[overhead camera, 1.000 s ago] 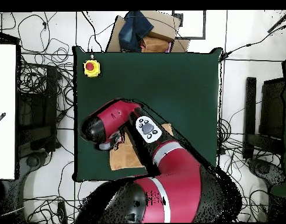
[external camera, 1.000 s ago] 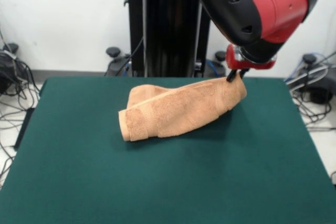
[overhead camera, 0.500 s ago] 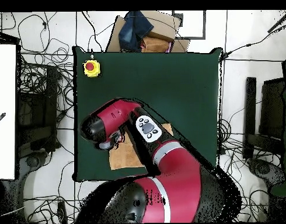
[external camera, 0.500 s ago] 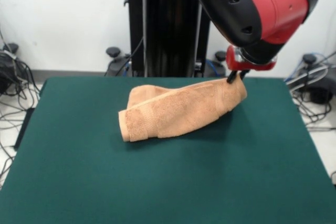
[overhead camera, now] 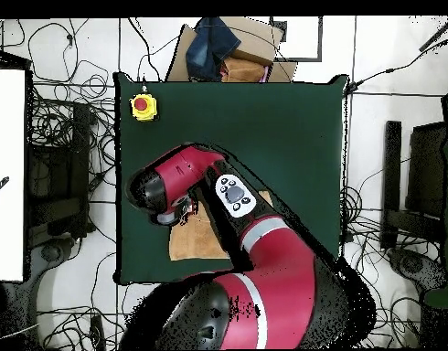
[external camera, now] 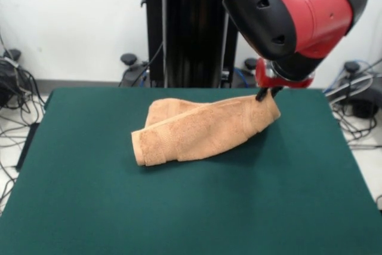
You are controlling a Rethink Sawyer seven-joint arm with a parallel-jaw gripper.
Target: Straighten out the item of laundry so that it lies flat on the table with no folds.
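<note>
The orange-tan towel (external camera: 200, 129) lies folded over on itself on the green table (external camera: 179, 207), toward the far side. Its right end is lifted off the table. My gripper (external camera: 267, 92) is shut on that raised right corner, under the red and black arm. In the overhead view the arm covers most of the towel (overhead camera: 196, 239); a tan patch shows below the gripper (overhead camera: 186, 210) near the table's (overhead camera: 282, 128) bottom edge.
A yellow box with a red button (overhead camera: 143, 107) sits at the table's top left corner in the overhead view. A cardboard box with dark cloth (overhead camera: 218, 50) lies beyond the table's top edge. The black pedestal (external camera: 188, 28) stands behind the table. Cables lie on the floor around.
My gripper has moved slightly, pulling the towel's held corner along. The towel's free left end has slid a little leftward and the fold has stretched out.
</note>
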